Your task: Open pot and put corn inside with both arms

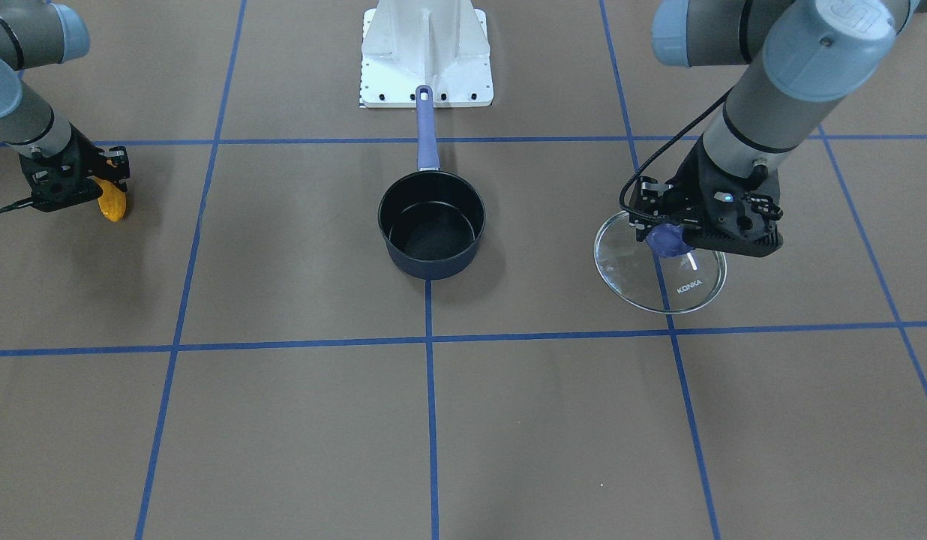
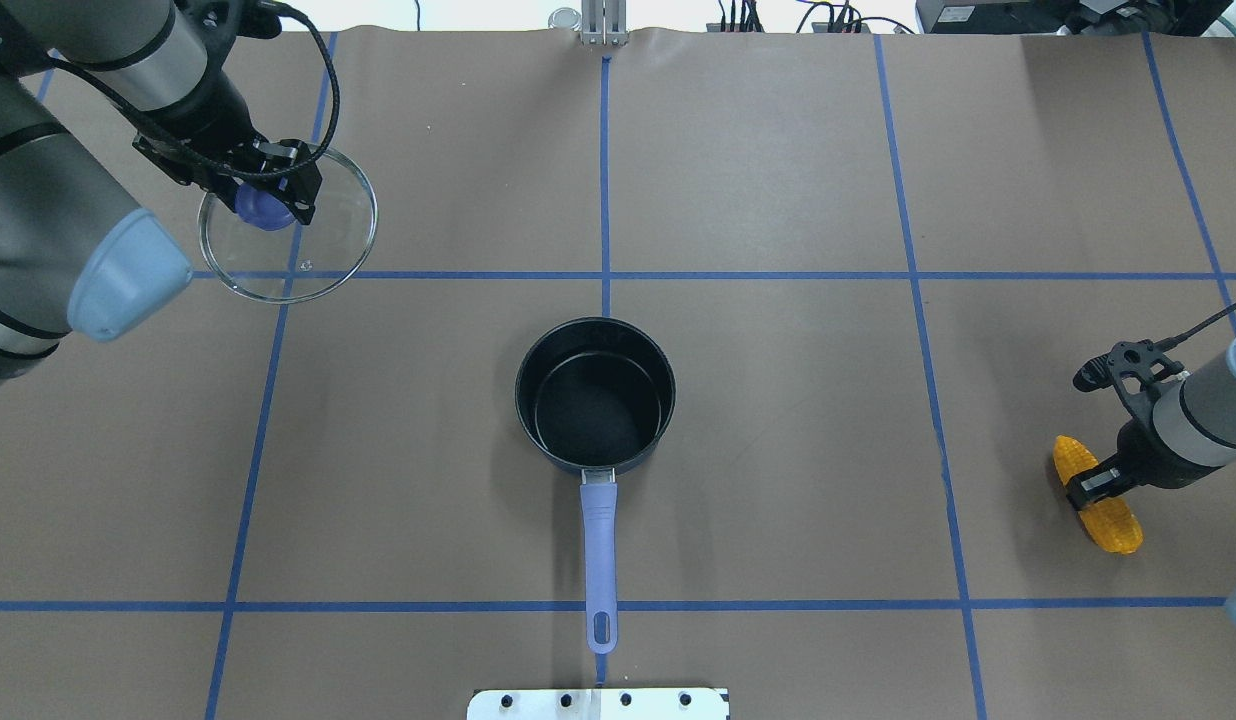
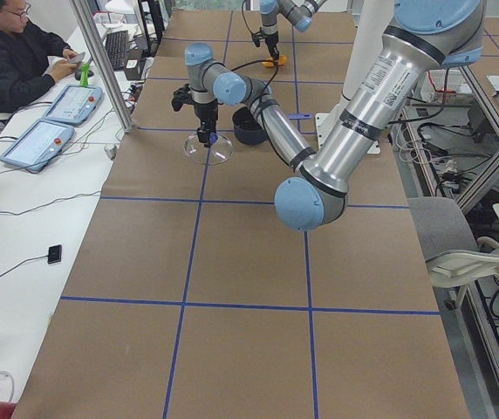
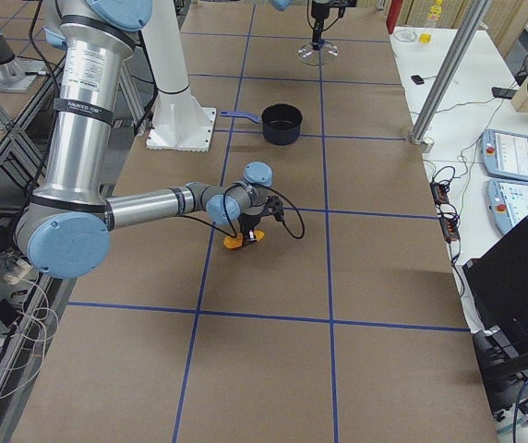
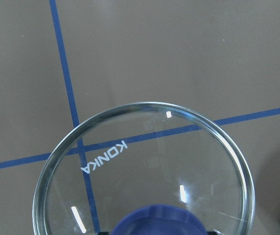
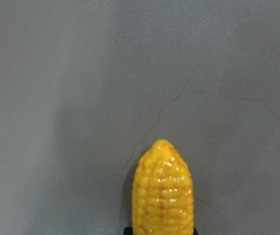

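Note:
The pot [image 1: 432, 264] stands open and empty at the table's middle [image 2: 596, 400], its purple-blue handle [image 2: 599, 545] pointing toward the robot base. My left gripper [image 2: 263, 205] is shut on the blue knob [image 1: 667, 240] of the round glass lid [image 2: 318, 250], off to the left of the pot, well above the table. The lid fills the left wrist view [image 5: 145, 161]. My right gripper [image 2: 1083, 490] is closed across the middle of the corn [image 2: 1108, 525] at the table's far right, low at the table. The corn's tip shows in the right wrist view [image 6: 163, 191].
The white robot base plate [image 1: 427, 52] lies just behind the end of the pot's handle. The table is brown with blue tape lines. An operator [image 3: 14, 52] sits at a side bench with tablets beyond the table's far edge.

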Robot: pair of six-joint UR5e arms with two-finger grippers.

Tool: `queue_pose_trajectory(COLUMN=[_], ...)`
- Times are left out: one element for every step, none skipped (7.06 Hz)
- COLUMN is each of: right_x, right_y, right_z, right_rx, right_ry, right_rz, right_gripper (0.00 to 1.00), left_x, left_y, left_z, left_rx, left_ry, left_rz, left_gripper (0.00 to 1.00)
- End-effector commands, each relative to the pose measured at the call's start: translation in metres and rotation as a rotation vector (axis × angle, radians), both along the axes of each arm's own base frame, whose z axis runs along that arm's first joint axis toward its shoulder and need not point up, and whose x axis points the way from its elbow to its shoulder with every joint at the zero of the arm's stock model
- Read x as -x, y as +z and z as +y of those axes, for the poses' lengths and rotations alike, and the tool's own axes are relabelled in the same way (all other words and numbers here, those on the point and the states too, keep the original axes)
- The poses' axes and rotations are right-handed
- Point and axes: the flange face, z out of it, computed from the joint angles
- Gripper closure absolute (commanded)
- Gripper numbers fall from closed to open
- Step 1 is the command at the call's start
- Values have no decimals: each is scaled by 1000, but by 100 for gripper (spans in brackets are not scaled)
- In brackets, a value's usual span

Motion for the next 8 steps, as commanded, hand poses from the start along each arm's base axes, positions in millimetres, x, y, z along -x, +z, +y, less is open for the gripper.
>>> queue_pose_trajectory(right_x=[10, 19, 31, 41, 53, 67, 80, 96], right_y=[-30, -47, -66, -90, -131, -180, -226, -264], right_z=[-11, -19, -28, -38, -50, -65, -76, -81], right_rx=[-30, -43, -54, -48, -26, -12, 12, 45], right_ry=[0, -1, -4, -14, -6, -1, 13, 38], right_rz=[-50, -80, -116, -155, -160, -145, -128, -119], right_gripper=[75, 75, 75, 75, 75, 75, 75, 75], left_x=[2, 5, 11, 15, 30, 42, 56, 64], left_y=[24, 40, 49, 65, 84, 108, 131, 147], left_z=[4, 6, 6, 9, 8, 11, 13, 14], left_rx=[-13, -12, -22, -24, -43, -44, -44, -43], left_ry=[41, 58, 71, 83, 91, 111, 132, 147], left_rz=[-21, -33, -39, -45, -42, -35, -45, -57], left_gripper=[37, 37, 37, 37, 37, 37, 37, 37])
